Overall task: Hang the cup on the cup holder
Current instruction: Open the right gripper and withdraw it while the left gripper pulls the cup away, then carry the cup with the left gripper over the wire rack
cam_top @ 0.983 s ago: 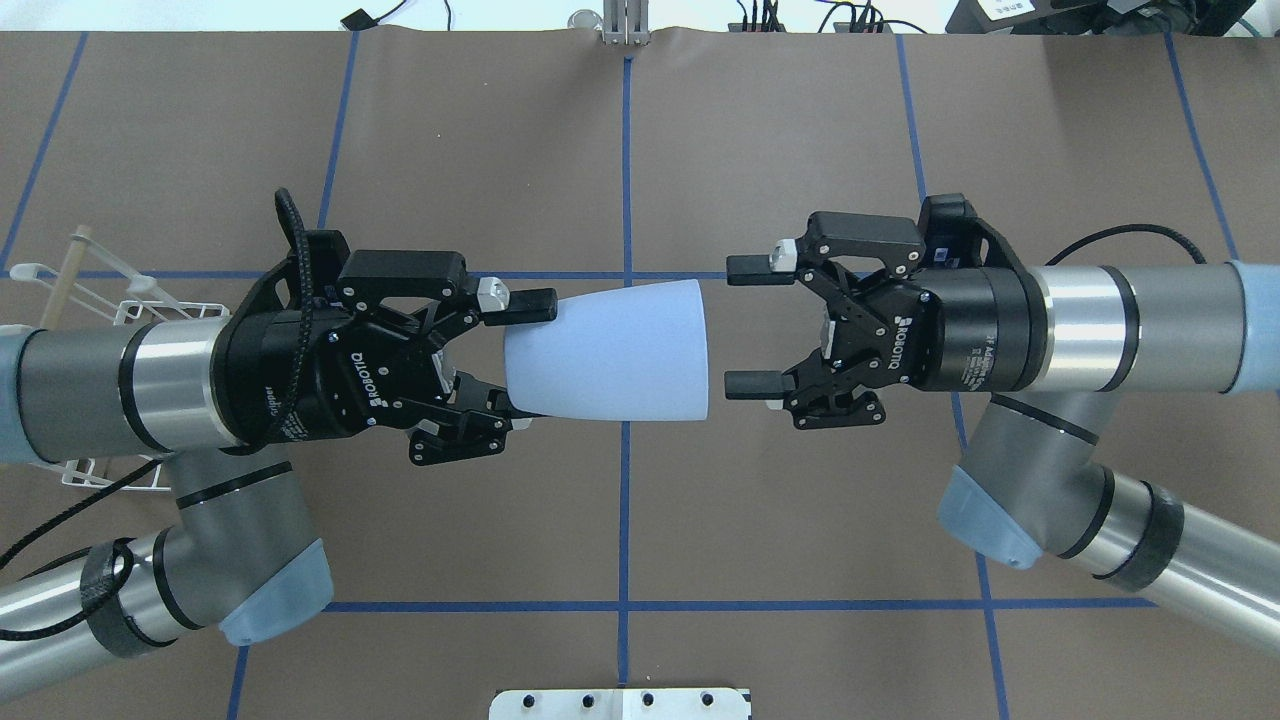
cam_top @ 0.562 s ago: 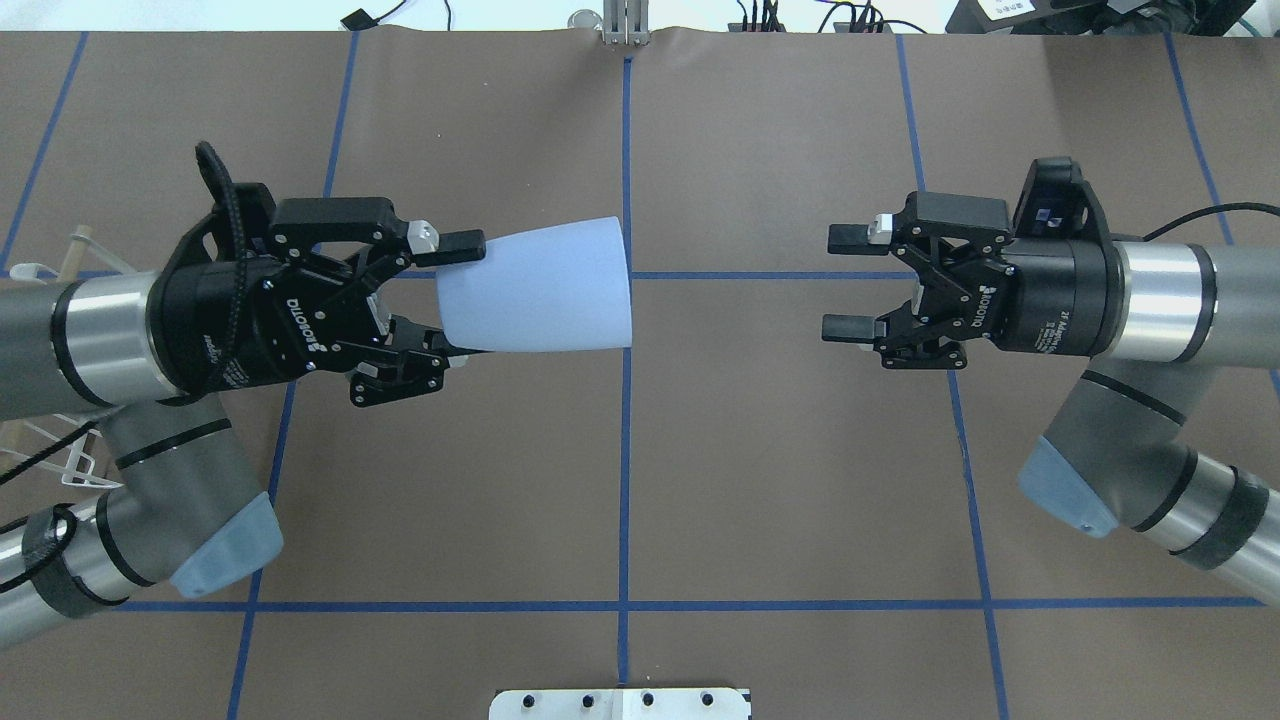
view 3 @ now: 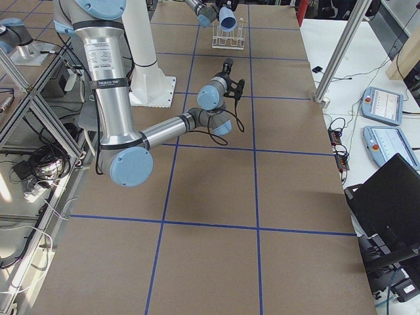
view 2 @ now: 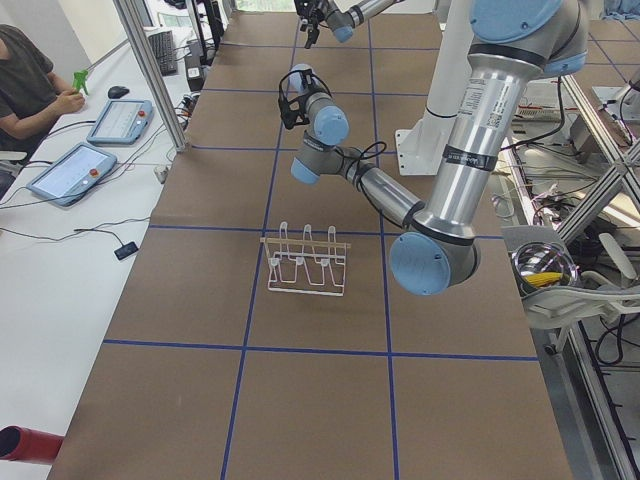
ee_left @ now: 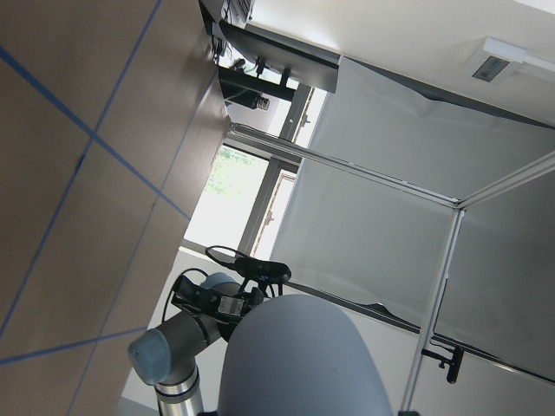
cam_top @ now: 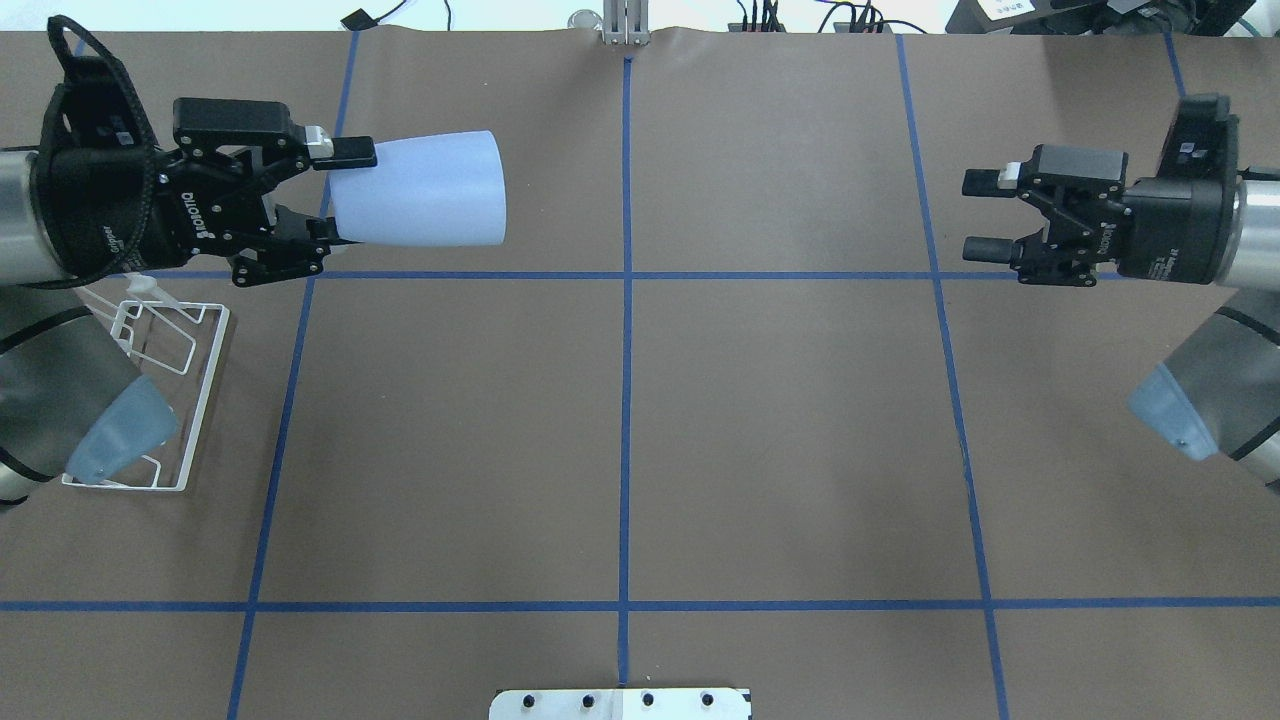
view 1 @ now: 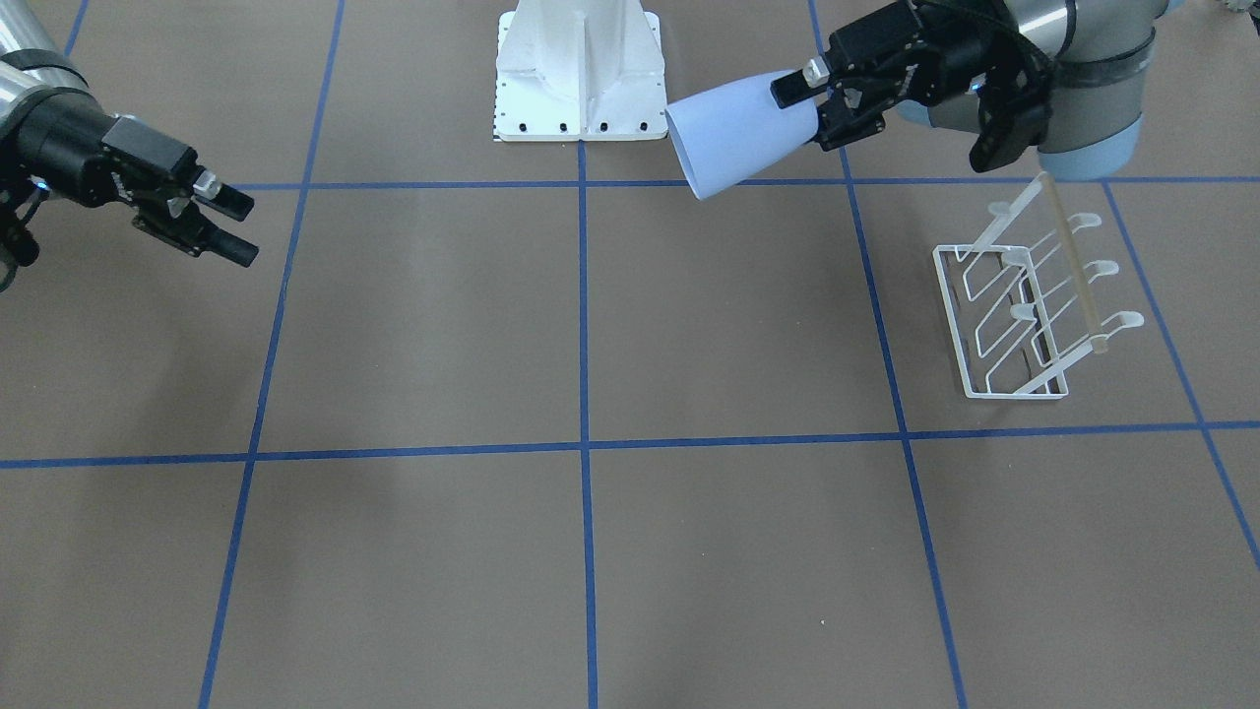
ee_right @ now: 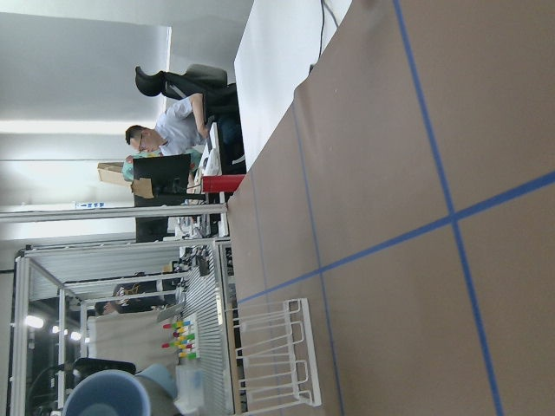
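While your left gripper (cam_top: 340, 192) clamps the narrow base of the pale blue cup (cam_top: 420, 190), held sideways above the table, the white wire cup holder (view 1: 1016, 395) sits apart under that arm; your right gripper (cam_top: 975, 214) hangs wide open, empty.

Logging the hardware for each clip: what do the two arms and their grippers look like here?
The left arm and right arm are silver-grey tubes with black bands and light blue joint caps. The left gripper and right gripper are black two-finger units with white ROBOTIQ lettering. A black braided cable loops at the left wrist.
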